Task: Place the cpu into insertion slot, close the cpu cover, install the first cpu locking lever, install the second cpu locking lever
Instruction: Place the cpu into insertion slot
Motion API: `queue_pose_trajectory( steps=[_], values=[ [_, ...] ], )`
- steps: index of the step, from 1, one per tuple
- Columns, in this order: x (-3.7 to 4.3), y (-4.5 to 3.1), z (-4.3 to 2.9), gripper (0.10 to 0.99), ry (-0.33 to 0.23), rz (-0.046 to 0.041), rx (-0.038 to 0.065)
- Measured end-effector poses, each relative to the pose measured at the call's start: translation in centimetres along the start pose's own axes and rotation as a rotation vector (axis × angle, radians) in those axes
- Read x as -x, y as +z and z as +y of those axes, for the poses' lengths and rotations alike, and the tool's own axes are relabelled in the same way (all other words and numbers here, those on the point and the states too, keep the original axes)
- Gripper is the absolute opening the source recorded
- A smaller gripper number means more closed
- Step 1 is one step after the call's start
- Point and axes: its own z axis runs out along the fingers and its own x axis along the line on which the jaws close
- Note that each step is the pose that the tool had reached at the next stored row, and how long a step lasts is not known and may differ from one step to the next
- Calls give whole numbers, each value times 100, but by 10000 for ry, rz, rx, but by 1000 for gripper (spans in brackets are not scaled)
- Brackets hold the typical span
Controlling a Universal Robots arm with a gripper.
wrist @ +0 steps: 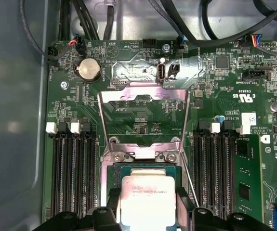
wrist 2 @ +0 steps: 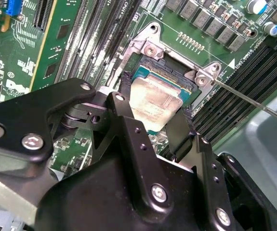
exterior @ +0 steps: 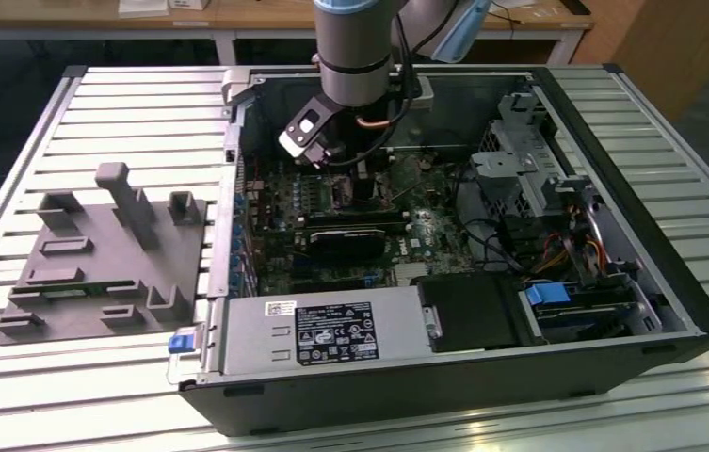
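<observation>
Firmly pinched between the two matte black fingers [wrist 2: 179, 132] of the gripper [wrist 2: 153, 115], the cpu [wrist 2: 152, 96] shows a flat, pale silvery-beige metal top with rounded corners and a faintly scuffed sheen. The gripper is clamped on two opposite edges of the chip, which sits directly over the insertion slot [wrist: 128, 169]. The slot is a square socket with a dark blue-green rim showing past the chip's far edge. Whether the chip is fully seated cannot be told.

The cpu cover [wrist: 124, 95], a thin silvery frame plate with a square window, is swung open and lies back from the socket towards the round coin battery [wrist: 88, 69]. A thin wire locking lever [wrist 2: 246, 99] slants away from one socket corner. Long black ribbed memory slots [wrist: 71, 173] flank the socket on the green circuit board.

In the exterior view the arm [exterior: 354, 47] drops almost vertically into the open computer case [exterior: 655, 282], wrist pointing down, on a slatted metal worktop [exterior: 140, 104].
</observation>
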Motion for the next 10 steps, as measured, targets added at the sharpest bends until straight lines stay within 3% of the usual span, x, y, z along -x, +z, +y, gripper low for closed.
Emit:
queue_pose_trajectory(
  steps=[10],
  values=[
    [-20, 55, -25, 537, 125, 23, 3]
  ],
)
